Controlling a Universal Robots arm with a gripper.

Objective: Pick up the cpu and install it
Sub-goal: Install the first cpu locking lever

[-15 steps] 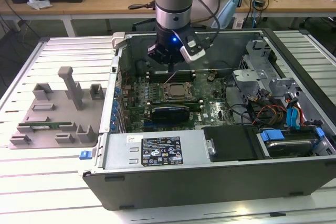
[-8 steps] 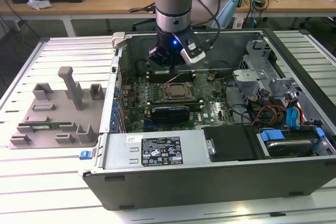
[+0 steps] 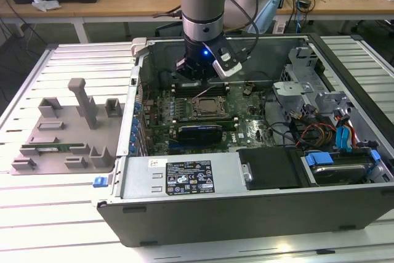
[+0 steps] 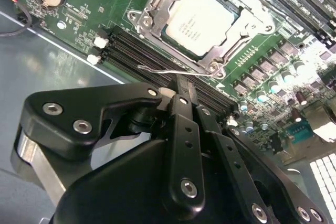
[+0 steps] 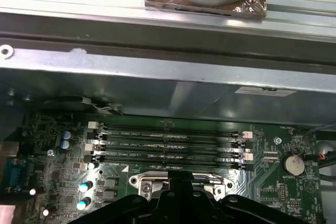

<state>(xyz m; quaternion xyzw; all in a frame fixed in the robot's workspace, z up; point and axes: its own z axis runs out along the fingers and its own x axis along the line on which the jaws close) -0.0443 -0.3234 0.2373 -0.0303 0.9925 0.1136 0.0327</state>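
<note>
The cpu [image 4: 202, 18] lies flat in the motherboard socket, silvery top up, with the metal socket frame [image 4: 157, 9] around it. In the exterior view the socket [image 3: 206, 108] sits mid-board inside the open computer case [image 3: 258, 214]. My gripper [image 4: 182, 85] hangs just above the board beside the socket, over the black memory slots [image 4: 131, 51] and close to the thin wire lever [image 4: 160, 69]. Its fingers are shut together with nothing between them. The exterior view has the gripper [image 3: 202, 81] at the socket's far edge. In the first wrist view the gripper [image 5: 178, 200] covers part of the socket frame [image 5: 152, 184].
A grey holder tray [image 3: 61, 127] with a green memory stick [image 3: 49, 149] lies on the exterior view's left. Inside the case are a black card [image 3: 200, 132], the power supply [image 3: 178, 177], cables [image 3: 308, 133] and a blue-tabbed drive bay [image 3: 335, 164]. A coin battery [image 5: 293, 163] sits near the slots.
</note>
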